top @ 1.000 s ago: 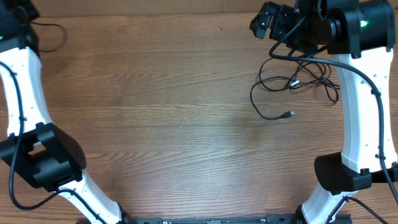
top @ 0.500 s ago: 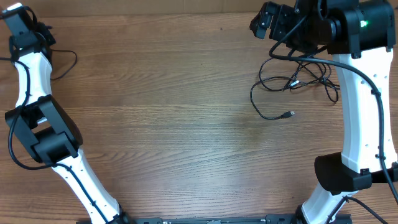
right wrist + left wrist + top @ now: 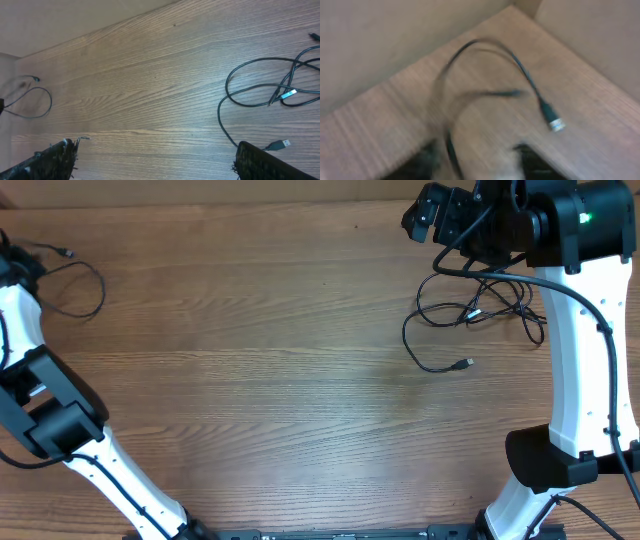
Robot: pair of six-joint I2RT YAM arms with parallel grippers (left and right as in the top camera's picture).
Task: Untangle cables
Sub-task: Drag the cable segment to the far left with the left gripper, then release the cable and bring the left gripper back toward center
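A tangle of thin black cables lies at the table's right, one plug trailing toward the middle. My right gripper hangs above and behind it, open and empty; in its wrist view the tangle sits at the right. A separate single cable lies looped at the far left with its plug at the back. My left gripper is at that cable's left end, at the frame edge. In the blurred left wrist view its jaws stand apart, the cable running between them, plug ahead.
The right arm's white link runs along the table's right side beside the tangle. The left arm's base link stands at the near left. The table's back edge lies just behind both grippers.
The left arm has swung out toward the left edge and its jaws have opened. The single cable now lies as a wider loop on the table. The right arm and the tangle have not moved.
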